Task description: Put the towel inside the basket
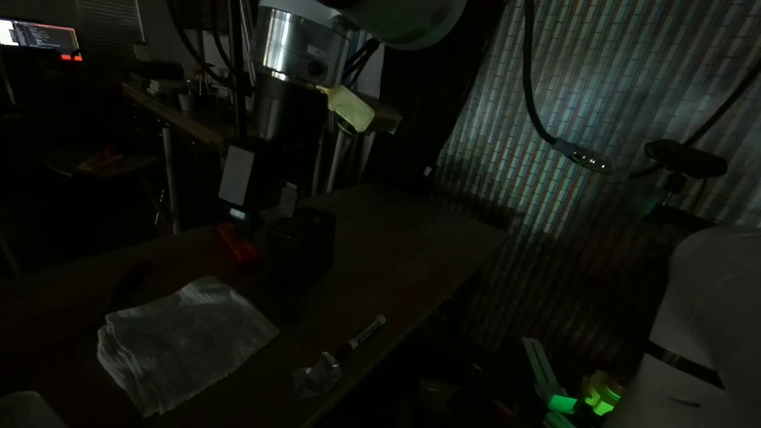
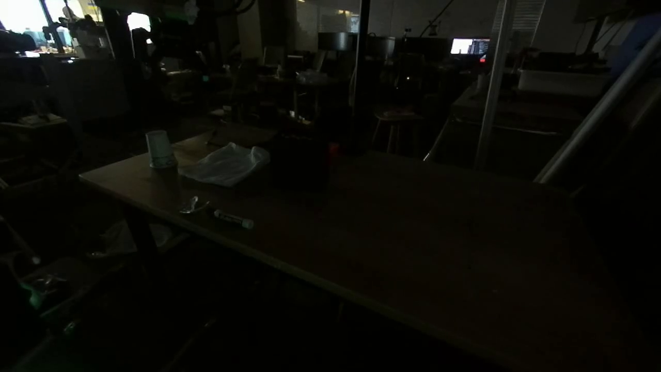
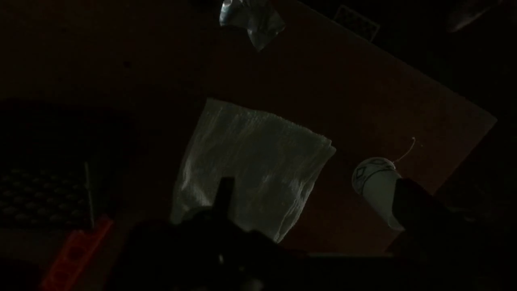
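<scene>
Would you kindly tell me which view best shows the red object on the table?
The wrist view: the red object looks largest there, its round markings visible, though cropped below. Both exterior views show it only as a smaller patch.

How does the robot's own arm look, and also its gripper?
The arm has a pale rounded link, a shiny silver cylinder, then a black section. Dark cables and a yellowish piece show beside it. In the wrist view, the gripper looks dark; any markings are unreadable.
</scene>
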You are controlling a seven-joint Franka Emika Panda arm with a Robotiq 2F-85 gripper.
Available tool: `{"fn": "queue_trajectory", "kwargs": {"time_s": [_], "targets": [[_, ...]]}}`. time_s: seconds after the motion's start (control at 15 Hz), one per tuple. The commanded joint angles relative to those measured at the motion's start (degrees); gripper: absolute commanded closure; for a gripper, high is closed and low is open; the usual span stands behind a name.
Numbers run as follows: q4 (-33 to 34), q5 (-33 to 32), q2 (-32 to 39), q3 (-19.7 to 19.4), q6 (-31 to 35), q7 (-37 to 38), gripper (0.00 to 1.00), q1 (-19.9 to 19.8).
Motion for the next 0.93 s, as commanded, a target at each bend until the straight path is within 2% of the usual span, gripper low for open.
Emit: {"fn": "queue_trajectory", "kwargs": {"time_s": [0.0,0.27,0.47,0.87], "targets": [[5.4,-4.2,5.7,1.7,3.3,-4.8,0.0,0.5],[10.8,-8.3,13.3,2.5,8.4,-9.2,0.0,0.0],[14.6,-8.9,20.5,2.8,12.2,-12.2,0.0,-0.4],[21.2,-12.5,35.1,4.7,18.9,-13.0,0.0,-1.3]]}}
